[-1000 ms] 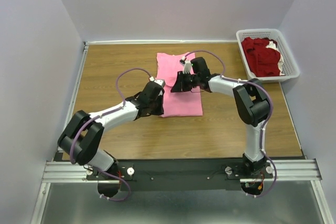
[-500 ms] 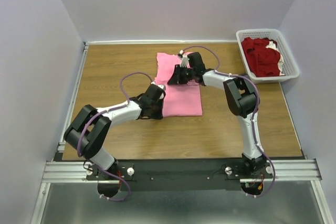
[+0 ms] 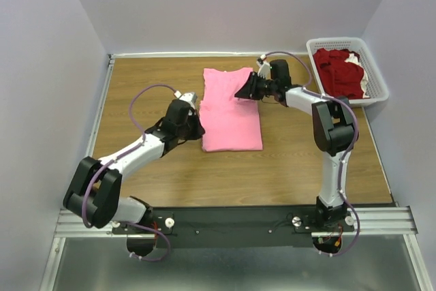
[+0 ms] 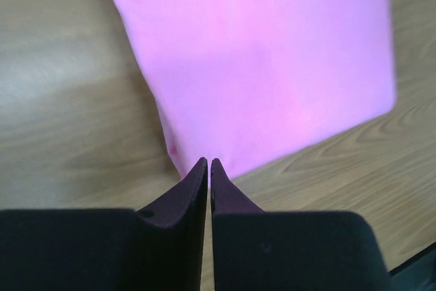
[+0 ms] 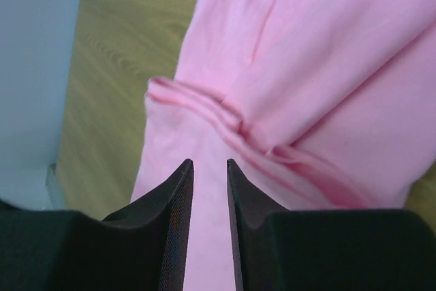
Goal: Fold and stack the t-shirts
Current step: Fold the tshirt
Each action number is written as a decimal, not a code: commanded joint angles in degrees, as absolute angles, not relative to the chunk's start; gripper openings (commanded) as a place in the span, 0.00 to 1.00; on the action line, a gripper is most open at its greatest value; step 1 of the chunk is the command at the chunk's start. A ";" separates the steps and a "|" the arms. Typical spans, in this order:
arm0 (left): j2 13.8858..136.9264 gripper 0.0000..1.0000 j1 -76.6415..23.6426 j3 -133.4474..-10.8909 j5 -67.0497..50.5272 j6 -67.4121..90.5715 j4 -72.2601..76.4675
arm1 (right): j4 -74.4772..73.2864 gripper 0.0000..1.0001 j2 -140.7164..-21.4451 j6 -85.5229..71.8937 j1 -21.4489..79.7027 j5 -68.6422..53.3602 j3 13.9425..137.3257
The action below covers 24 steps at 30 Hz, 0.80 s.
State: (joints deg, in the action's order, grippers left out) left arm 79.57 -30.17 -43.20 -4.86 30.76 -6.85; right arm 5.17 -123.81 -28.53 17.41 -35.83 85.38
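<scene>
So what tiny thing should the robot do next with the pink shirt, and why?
Probably the right gripper should dip and pinch the rumpled fold of the bright pink cloth t-shirt. Its jaws stand slightly apart just over that fold, holding nothing, and the shirt lies as a long strip that likely needs halving.

The worktop (image 3: 150, 80) is a rectangular board with a light brown wood-grain finish, enclosed at the rear by the back wall (image 3: 231, 5) and at the sides by the left wall (image 3: 41, 100) and the right wall (image 3: 409, 18), all plain, matt and pale lavender-white. A white trim strip (image 3: 102, 107) borders the left and rear edges, an aluminium rail (image 3: 388, 219) runs along the near edge, and a grey metal sheet (image 3: 231, 267) lies beyond that rail. Lighting is even and diffuse, producing only soft shadows.
</scene>
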 commanded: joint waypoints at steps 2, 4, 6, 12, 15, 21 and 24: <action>79.00 0.12 -25.33 -42.79 -11.31 33.31 10.00 | 15.36 0.34 -119.27 -36.55 16.71 -48.06 74.47; 83.74 0.12 -24.00 -45.33 -13.52 34.10 14.40 | 21.96 0.35 -120.14 -40.68 15.74 -50.44 71.56; 87.69 0.12 -22.59 -47.36 -14.15 34.63 16.95 | 24.25 0.35 -121.54 -41.74 15.21 -51.15 71.37; 106.75 0.10 -18.03 -59.22 -18.10 36.38 20.30 | 30.05 0.35 -126.82 -45.87 11.78 -51.86 71.72; 111.78 0.09 -17.40 -64.32 -18.98 36.56 20.22 | 31.29 0.36 -130.77 -46.93 10.11 -52.03 72.86; 119.44 0.09 -15.65 -67.41 -20.30 37.26 18.98 | 34.45 0.36 -134.74 -50.01 7.91 -51.86 72.51; 119.27 0.09 -14.94 -66.53 -19.69 37.00 19.16 | 34.89 0.36 -133.60 -50.62 7.12 -51.68 71.28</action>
State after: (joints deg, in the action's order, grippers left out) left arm 118.74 -15.81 -67.07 -18.74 36.97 19.22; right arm 32.97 -132.25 -49.52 8.27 -52.45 72.62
